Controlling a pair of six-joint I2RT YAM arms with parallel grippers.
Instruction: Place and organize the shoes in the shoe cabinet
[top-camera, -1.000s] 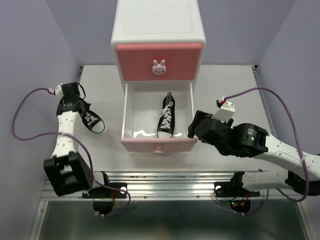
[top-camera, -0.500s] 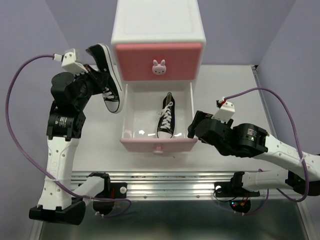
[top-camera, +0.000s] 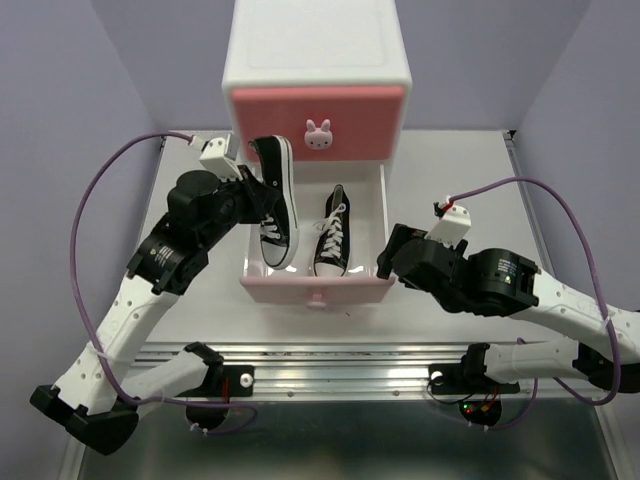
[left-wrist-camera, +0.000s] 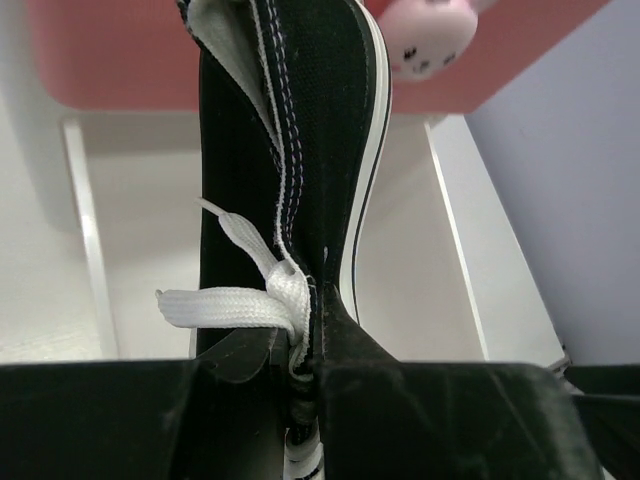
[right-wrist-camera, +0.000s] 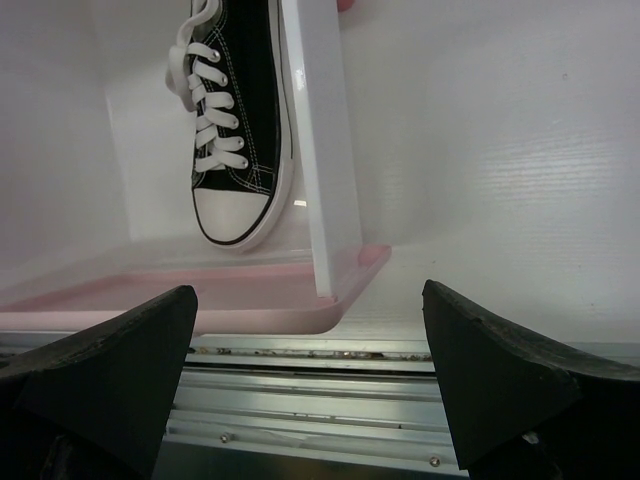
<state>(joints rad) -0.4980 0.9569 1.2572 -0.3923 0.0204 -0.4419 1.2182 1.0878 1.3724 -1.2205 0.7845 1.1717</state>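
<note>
A black sneaker (top-camera: 277, 205) with white laces hangs tilted, toe down, over the left half of the open pale pink drawer (top-camera: 318, 291). My left gripper (top-camera: 256, 196) is shut on its side wall. In the left wrist view the fingers (left-wrist-camera: 400, 400) pinch the canvas of that sneaker (left-wrist-camera: 290, 150) beside a lace loop. A second black sneaker (top-camera: 332, 236) lies flat in the drawer's right half, toe toward the front. The white shoe cabinet (top-camera: 317, 60) stands at the back. My right gripper (top-camera: 384, 258) stands open by the drawer's right front corner, holding nothing.
The darker pink upper drawer (top-camera: 318, 122) is closed, with its bunny knob (top-camera: 318, 135) just right of the held sneaker. The right wrist view shows the drawer's white side wall (right-wrist-camera: 318, 150), the lying sneaker (right-wrist-camera: 235, 130) and the metal rail (right-wrist-camera: 300, 400) at the table's near edge.
My left arm lifted the black sneaker from the table's left side and swung it right, over the open drawer. The right arm has not moved.
</note>
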